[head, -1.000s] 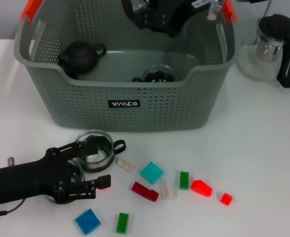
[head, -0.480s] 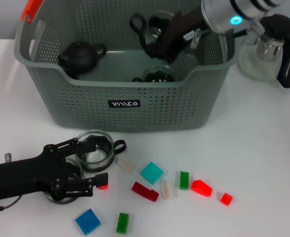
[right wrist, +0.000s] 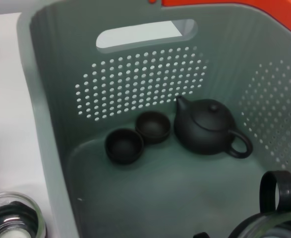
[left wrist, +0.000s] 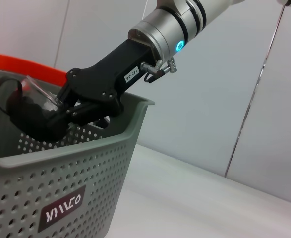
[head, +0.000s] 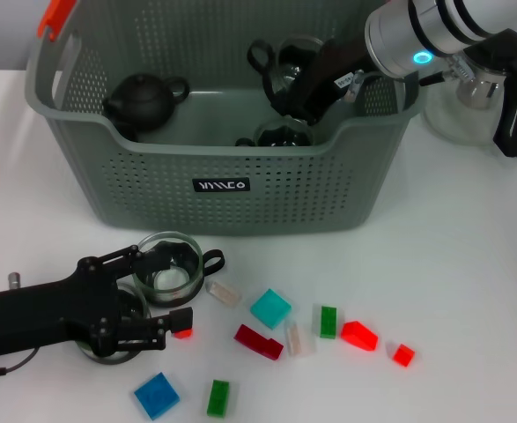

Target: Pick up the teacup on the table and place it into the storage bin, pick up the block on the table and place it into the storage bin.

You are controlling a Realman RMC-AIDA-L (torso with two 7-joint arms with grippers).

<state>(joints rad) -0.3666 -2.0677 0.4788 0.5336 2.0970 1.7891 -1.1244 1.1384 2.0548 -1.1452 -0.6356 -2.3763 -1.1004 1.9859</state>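
**A:** What do we have in the storage bin?

**B:** A black teapot sits at its left end. Our right wrist view adds two small dark cups side by side next to that teapot, which the head view hides behind the bin's wall. Near the front wall lies a glass cup with a dark inside.

**A:** And the right gripper?

**B:** It is inside the bin, above the floor, clamped on a glass teacup with a black handle. The left wrist view shows it from the side: cup tilted, below the rim line, fingers closed around it.

**A:** The left gripper?

**B:** Low over the table in front of the bin, fingers spread wide. A glass teacup stands upright by its upper finger, and a small red block lies at the tip of the lower one. We cannot tell whether either is touched.

**A:** Room to move?

**B:** Coloured blocks are strewn across the table to the right of that gripper, apart from the bin. A glass pitcher with a black handle stands just beside the bin's right end, close to our right arm.
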